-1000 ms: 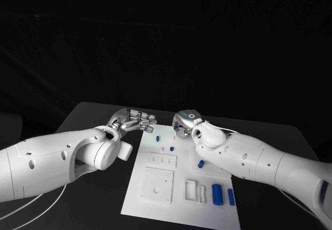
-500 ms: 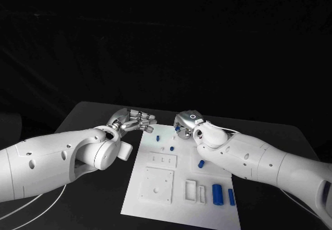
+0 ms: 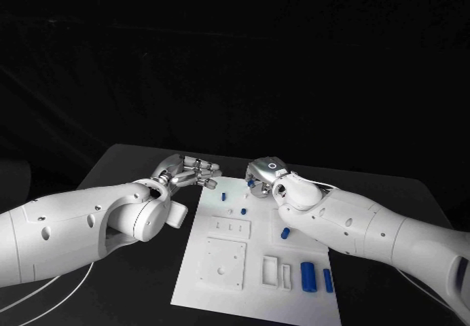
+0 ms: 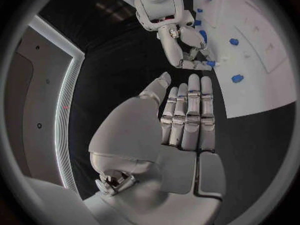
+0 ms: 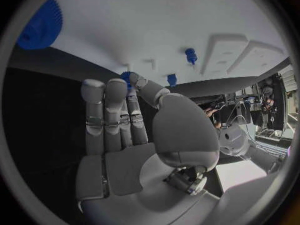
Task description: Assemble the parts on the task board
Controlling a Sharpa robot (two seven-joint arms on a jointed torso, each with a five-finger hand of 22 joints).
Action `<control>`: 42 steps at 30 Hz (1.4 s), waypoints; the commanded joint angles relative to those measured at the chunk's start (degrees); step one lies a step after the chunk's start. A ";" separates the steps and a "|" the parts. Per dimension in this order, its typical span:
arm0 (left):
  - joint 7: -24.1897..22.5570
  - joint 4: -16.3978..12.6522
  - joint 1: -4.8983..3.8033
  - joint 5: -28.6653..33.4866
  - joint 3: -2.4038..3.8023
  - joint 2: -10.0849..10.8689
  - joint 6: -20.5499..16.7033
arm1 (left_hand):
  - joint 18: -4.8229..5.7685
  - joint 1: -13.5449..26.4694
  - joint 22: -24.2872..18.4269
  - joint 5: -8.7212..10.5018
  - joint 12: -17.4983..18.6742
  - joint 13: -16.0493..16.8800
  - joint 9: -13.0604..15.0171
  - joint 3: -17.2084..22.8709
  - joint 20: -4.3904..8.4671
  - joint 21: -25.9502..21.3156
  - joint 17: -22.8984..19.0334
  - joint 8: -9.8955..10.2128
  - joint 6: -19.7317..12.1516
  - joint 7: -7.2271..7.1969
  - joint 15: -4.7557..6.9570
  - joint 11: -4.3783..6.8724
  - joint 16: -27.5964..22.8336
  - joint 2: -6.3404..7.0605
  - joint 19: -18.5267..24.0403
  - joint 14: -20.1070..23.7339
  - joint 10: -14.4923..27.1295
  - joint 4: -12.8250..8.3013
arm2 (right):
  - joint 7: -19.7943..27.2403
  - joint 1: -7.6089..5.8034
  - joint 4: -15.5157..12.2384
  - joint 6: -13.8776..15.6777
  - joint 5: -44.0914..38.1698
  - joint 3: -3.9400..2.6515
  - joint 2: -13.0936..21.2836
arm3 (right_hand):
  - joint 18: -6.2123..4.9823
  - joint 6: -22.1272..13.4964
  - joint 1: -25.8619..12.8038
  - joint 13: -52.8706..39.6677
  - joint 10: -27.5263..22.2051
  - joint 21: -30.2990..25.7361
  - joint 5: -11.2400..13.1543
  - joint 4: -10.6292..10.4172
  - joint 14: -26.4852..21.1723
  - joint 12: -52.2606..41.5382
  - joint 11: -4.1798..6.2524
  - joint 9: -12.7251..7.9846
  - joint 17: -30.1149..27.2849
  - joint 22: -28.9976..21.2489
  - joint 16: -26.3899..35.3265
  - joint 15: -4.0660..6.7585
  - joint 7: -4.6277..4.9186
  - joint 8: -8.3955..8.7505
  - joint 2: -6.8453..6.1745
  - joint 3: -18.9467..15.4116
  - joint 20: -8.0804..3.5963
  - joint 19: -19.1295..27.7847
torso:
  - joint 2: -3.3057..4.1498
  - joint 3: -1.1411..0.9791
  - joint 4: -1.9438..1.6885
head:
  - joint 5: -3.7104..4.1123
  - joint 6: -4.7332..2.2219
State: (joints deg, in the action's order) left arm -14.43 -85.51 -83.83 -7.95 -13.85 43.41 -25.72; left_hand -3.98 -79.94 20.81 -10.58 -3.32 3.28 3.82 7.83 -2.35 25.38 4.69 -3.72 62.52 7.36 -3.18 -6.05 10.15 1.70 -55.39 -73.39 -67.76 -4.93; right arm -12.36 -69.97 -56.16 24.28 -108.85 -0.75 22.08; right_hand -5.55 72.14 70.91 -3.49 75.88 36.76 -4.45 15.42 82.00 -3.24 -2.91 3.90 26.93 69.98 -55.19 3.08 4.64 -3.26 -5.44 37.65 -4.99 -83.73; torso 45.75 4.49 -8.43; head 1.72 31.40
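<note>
Pinch from right hand (image 3: 263, 178) at twelve o'clock on the task board (image 3: 225, 299), thumb and fingertip nipped on a small blue part (image 5: 127, 77) at the far edge. Left hand (image 3: 186, 171) at eleven o'clock, fingers loose, empty. Probably light, stiff, slick plastic: best nipped across the middle.

The head camera looks down from above at the tabletop (image 3: 128, 159), with the white board (image 3: 257, 272) toward six o'clock. Each wrist camera sits close behind its own fingers (image 4: 187, 110), and both also catch the board (image 5: 144, 30).
</note>
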 commanded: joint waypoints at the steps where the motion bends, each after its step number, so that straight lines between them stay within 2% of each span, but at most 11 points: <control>1: -0.22 -0.05 -0.13 -0.22 0.04 -0.22 0.77 | 0.05 0.06 0.06 0.28 -0.04 0.07 0.02 0.06 0.08 -0.25 -0.06 0.09 -0.56 0.04 -0.18 0.14 0.09 0.08 -0.34 0.27 0.36 0.15 | 0.82 0.22 0.27 -1.34 -0.50 0.15 -0.28 | -0.55 -0.22 0.13 -0.05 1.44 -0.83 -0.22 -0.05 0.15 -0.11 1.35 0.02 -0.15 -0.01 0.47 0.17 0.09 -0.38 0.44 -0.04 0.42 -0.91 | 0.03 0.06 0.02 | 0.02 -0.10; 5: -0.21 -0.09 -0.13 -0.22 0.04 -0.25 0.76 | 0.05 0.06 0.06 0.28 -0.04 0.07 0.02 0.06 0.08 -0.25 -0.06 0.09 -0.56 0.04 -0.18 0.14 0.09 0.08 -0.34 0.27 0.36 0.15 | 1.17 0.23 0.57 -1.71 -0.20 0.21 -0.52 | -0.54 -0.81 0.08 -0.01 0.63 -1.52 0.05 -0.31 0.20 -0.11 1.14 -0.06 -0.29 -0.08 0.66 -0.03 0.29 -0.32 0.45 -0.78 0.59 -1.01 | 0.11 0.08 -0.10 | 0.20 0.02; 13: -0.23 -0.01 -0.13 -0.22 0.04 -0.24 0.63 | 0.04 0.08 0.10 0.29 -0.04 0.07 0.01 -0.03 0.05 -0.37 -0.06 0.09 -0.64 0.07 -0.21 0.04 0.10 0.15 -0.38 0.25 0.65 0.20 | 1.54 0.27 0.90 -2.35 0.35 0.31 -0.72 | -0.67 -2.49 0.02 0.05 -1.40 -2.25 -0.22 -0.55 0.30 -0.08 0.55 -0.16 -0.29 0.18 0.57 -0.50 0.72 -0.30 0.10 -1.96 1.01 -1.31 | 0.11 0.19 0.00 | -0.23 0.21; 21: -0.24 0.09 -0.13 -0.22 0.04 -0.26 0.42 | 0.02 0.11 0.10 0.30 -0.04 0.07 -0.02 -0.08 0.04 -0.42 -0.06 0.15 -0.94 0.17 -0.22 0.00 0.10 0.18 -0.43 0.24 0.77 0.23 | 1.60 0.27 1.09 -2.66 0.93 0.35 -0.72 | -0.95 -4.59 -0.34 0.08 -3.76 -3.42 -0.94 -0.88 0.29 -0.09 -0.22 -0.19 -0.39 0.13 0.45 -1.23 1.21 -0.33 -0.89 -2.63 1.75 -1.50 | 0.08 0.13 0.04 | -0.38 0.17; 25: -0.22 0.10 -0.13 -0.22 0.04 -0.21 0.43 | 0.00 0.08 0.09 0.30 -0.04 0.07 0.00 -0.10 0.03 -0.45 -0.06 0.09 -1.03 0.19 -0.23 -0.06 0.10 0.20 -0.45 0.22 0.98 0.22 | 1.52 0.27 1.08 -3.05 0.99 0.37 -0.57 | -1.02 -4.47 -0.19 0.08 -3.65 -3.45 -0.80 -0.87 0.31 -0.07 -0.19 -0.17 -0.42 0.23 0.41 -1.22 1.18 -0.36 -0.87 -2.49 1.79 -1.62 | 0.11 0.14 -0.04 | -0.22 0.32; 30: -0.21 0.13 -0.13 -0.22 0.04 -0.15 0.44 | 0.00 0.08 0.09 0.30 -0.04 0.07 0.00 -0.10 0.03 -0.45 -0.06 0.09 -1.03 0.19 -0.23 -0.06 0.10 0.20 -0.45 0.22 0.98 0.22 | 1.33 0.27 1.03 -3.48 0.85 0.41 -0.42 | -1.01 -3.88 -0.04 0.08 -3.01 -3.14 -0.85 -0.83 0.35 -0.07 0.01 -0.14 -0.41 0.57 0.22 -1.07 1.04 -0.38 -0.69 -2.42 1.69 -1.81 | 0.13 0.10 0.08 | -0.25 0.29; 42: -0.21 0.33 -0.13 -0.22 0.04 -0.12 0.51 | -0.03 0.06 0.07 0.31 -0.04 0.07 0.01 -0.19 0.00 -0.55 -0.06 0.09 -0.89 0.16 -0.25 -0.10 0.09 0.16 -0.50 0.22 1.13 0.25 | 0.54 0.35 0.64 -3.22 -0.06 0.46 -0.08 | -0.77 -1.64 0.21 0.04 -0.68 -2.19 -0.72 -0.45 0.17 -0.09 0.79 -0.07 -0.30 1.99 -0.34 -0.30 0.48 -0.38 0.29 -2.58 0.95 -2.00 | 0.17 0.10 0.09 | -0.06 0.45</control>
State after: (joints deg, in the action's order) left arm -14.36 -85.14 -83.84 -8.00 -13.85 43.35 -25.72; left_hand -3.98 -79.94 20.84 -10.58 -3.32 3.28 3.82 7.83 -2.35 25.16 4.69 -3.72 61.91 7.56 -3.18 -6.14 10.15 1.70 -55.39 -73.39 -67.03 -4.93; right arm -11.29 -70.19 -55.71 23.82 -108.19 -0.62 21.81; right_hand -5.72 70.22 70.76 -3.35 74.86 34.37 -5.33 14.78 82.19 -3.19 -2.13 3.75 26.57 71.94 -55.24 2.49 5.07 -3.43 -5.58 35.10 -3.66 -84.04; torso 45.91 4.57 -8.34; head 1.63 31.81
